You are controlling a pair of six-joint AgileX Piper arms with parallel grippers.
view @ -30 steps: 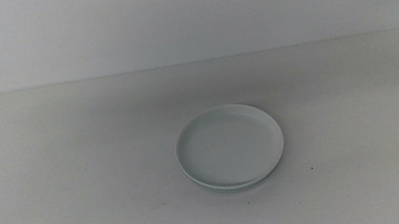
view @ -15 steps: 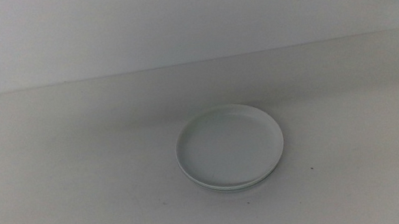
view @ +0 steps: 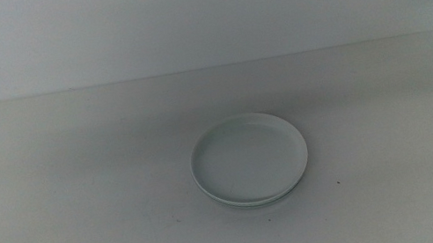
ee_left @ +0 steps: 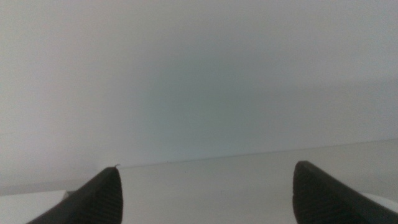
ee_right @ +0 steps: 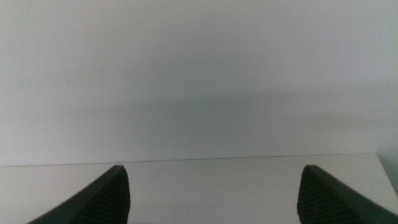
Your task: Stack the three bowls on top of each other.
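Bowls stacked a little right of the table's middle, slightly toward the near edge in the middle view. Topmost bowl [view: 249,157] pale, between white and faint mint, hard to call in the dim light; shallow, round, low-rimmed, lying level. Under its near edge showed the thin rim of a lower bowl [view: 257,202], a shade greener. Could not count for certain how many bowls lay beneath; only that narrow crescent of rim peeked out at the near side. Stack nested closely, edges nearly flush, no tilt to be seen.

White table [view: 85,189] bare around the stack, save for a tiny dark speck [view: 338,181] just right of the bowls and near them. Plain pale wall [view: 197,9] rose behind the far edge.

Neither arm reached into the middle view. Left gripper [ee_left: 205,196] seen only in its own wrist view, dark jaws spread wide apart, holding nothing, pointed over the table's surface toward the wall. Right gripper [ee_right: 214,196] likewise seen only in its own wrist view, jaws spread wide apart and empty, facing the table's far edge and the wall. Both well away from the stack; only a bowl's pale rim showed at the lower right edge of the left wrist view.
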